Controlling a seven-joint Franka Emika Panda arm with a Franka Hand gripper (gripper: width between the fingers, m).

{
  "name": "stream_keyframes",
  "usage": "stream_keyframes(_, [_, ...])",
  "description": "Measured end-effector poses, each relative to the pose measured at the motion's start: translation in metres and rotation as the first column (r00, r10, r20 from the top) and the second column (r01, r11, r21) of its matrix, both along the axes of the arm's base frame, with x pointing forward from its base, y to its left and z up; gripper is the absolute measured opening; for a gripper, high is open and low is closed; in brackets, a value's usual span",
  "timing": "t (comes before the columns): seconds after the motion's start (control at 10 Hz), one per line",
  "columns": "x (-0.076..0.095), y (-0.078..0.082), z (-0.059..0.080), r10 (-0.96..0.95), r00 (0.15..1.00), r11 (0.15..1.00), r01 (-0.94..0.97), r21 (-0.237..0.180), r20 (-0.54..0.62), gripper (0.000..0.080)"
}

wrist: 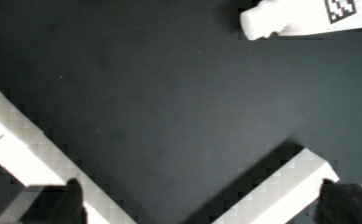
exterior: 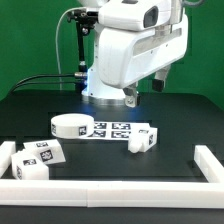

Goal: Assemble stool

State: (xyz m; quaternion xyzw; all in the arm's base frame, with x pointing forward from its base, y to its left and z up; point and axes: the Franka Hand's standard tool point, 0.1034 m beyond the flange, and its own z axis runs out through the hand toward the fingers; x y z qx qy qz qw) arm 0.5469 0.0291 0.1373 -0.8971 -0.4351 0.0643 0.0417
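The round white seat disc lies flat on the black table, left of centre. One stubby tagged leg lies at the marker board's right end in the exterior view. Two more legs lie close together at the exterior view's left, by the frame rail. My gripper hangs under the white arm, above and behind these parts and touching none. In the wrist view the gripper is open and empty, with dark fingertips at the edge. A white tagged part, its kind unclear, shows at the picture's corner.
The marker board lies flat between the seat and the single leg. Long white frame rails border the table at the front and both sides. In the wrist view two rails run diagonally over the dark table.
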Motion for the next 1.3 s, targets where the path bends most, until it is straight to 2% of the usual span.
stream_keyframes(0.4, [-0.001, -0.002, -0.001, -0.001, 1.000, 1.000, 0.001, 0.000, -0.001, 0.0649])
stream_keyframes(0.5, [-0.006, -0.016, -0.003, -0.008, 1.000, 1.000, 0.008, -0.003, -0.007, 0.0649])
stream_keyframes(0.8, [-0.054, -0.067, -0.011, -0.006, 1.000, 1.000, 0.006, -0.008, 0.016, 0.0649])
stream_keyframes(0.9, [-0.062, -0.077, -0.015, -0.026, 1.000, 1.000, 0.026, -0.009, 0.004, 0.0649])
stream_keyframes(1.0, [-0.056, -0.073, -0.014, -0.032, 0.999, 0.999, 0.032, -0.006, 0.005, 0.0649])
stream_keyframes(1.3, [-0.056, -0.073, -0.015, -0.030, 1.000, 1.000, 0.030, -0.006, 0.005, 0.0649])
